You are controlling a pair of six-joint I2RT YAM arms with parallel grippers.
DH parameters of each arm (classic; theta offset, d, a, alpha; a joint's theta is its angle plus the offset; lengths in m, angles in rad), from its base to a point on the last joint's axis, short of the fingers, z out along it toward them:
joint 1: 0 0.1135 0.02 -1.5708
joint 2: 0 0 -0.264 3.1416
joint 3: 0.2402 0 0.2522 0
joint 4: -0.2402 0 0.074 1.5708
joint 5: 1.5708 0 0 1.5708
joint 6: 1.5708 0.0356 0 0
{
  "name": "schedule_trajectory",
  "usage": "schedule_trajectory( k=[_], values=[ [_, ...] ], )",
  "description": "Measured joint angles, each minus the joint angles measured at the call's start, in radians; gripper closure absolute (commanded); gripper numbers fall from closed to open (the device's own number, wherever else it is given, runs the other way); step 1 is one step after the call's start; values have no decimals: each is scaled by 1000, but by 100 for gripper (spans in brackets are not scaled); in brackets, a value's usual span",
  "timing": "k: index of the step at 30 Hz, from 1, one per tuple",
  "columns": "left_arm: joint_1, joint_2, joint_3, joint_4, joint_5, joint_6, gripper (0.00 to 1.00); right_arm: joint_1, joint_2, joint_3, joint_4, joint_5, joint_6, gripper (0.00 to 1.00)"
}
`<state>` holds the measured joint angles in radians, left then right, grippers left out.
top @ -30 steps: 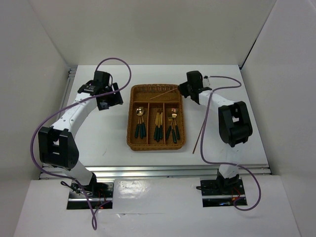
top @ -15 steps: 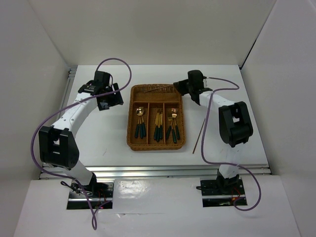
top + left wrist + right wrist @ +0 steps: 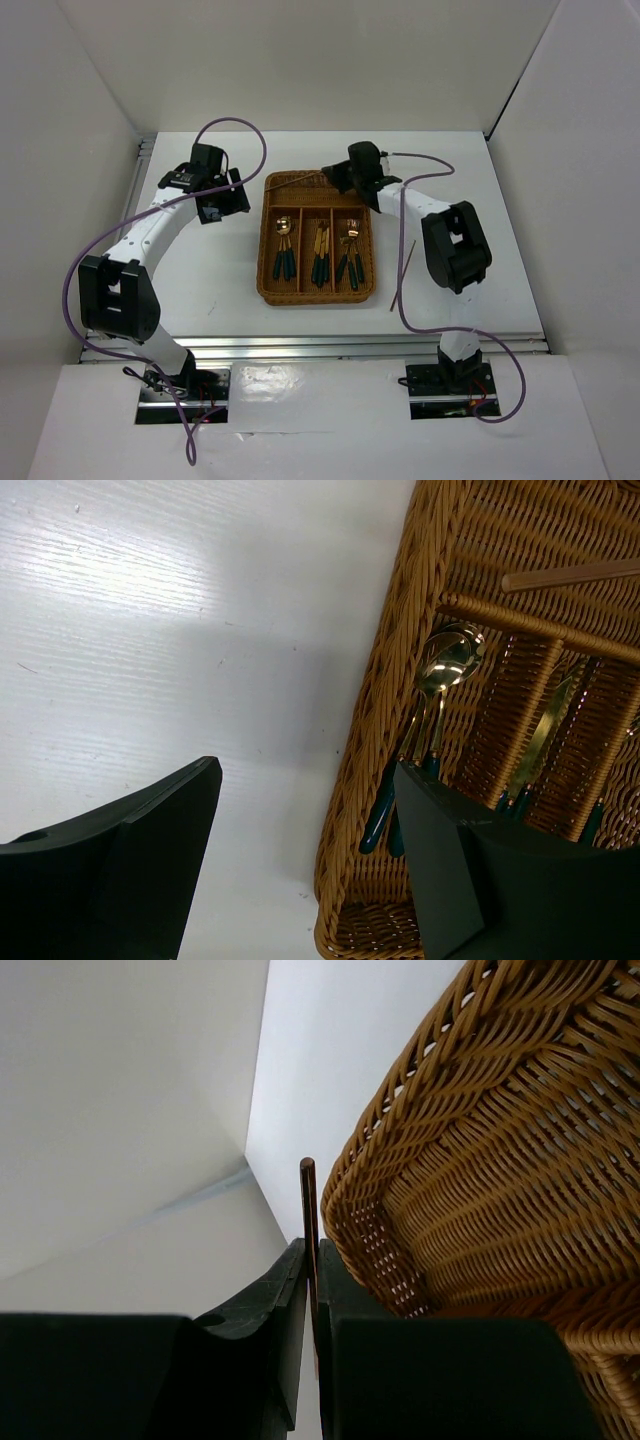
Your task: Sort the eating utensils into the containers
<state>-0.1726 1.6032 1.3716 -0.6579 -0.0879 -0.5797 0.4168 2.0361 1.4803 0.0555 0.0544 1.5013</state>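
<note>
The right hand (image 3: 311,1260), clamped on a chopstick (image 3: 309,1200) over the wicker tray's (image 3: 316,298) crosswise slot by the desk's far edge, should next, I judge, lower and release it.

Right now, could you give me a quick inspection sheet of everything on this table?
Surface: white table, no spills seen.
Job's things: tray, teal-handled cutlery in its three long slots; one chopstick at the crosswise slot; second chopstick on the table, right of the tray.
Clutter: nothing seen.
Grippers: right gripper shut on the chopstick; left gripper open, empty, left of the tray.
Cables: purple cables loop along both arms.
Surroundings: white walls on three sides.
</note>
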Motion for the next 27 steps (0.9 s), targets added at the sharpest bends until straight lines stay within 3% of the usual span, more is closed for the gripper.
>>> schedule_trajectory(
  k=[10,14,17,22,27],
  values=[
    [0,0,0,0,0,0,16,0,50,10,-42,35,-5,99],
    [0,0,0,0,0,0,16,0,70,42,-61,34,-22,80],
    [0,0,0,0,0,0,16,0,124,124,-109,29,-35,75],
    [0,6,0,0,0,0,16,0,139,154,-173,21,-67,51],
    [0,10,0,0,0,0,16,0,126,138,-211,35,-106,51]
  ],
)
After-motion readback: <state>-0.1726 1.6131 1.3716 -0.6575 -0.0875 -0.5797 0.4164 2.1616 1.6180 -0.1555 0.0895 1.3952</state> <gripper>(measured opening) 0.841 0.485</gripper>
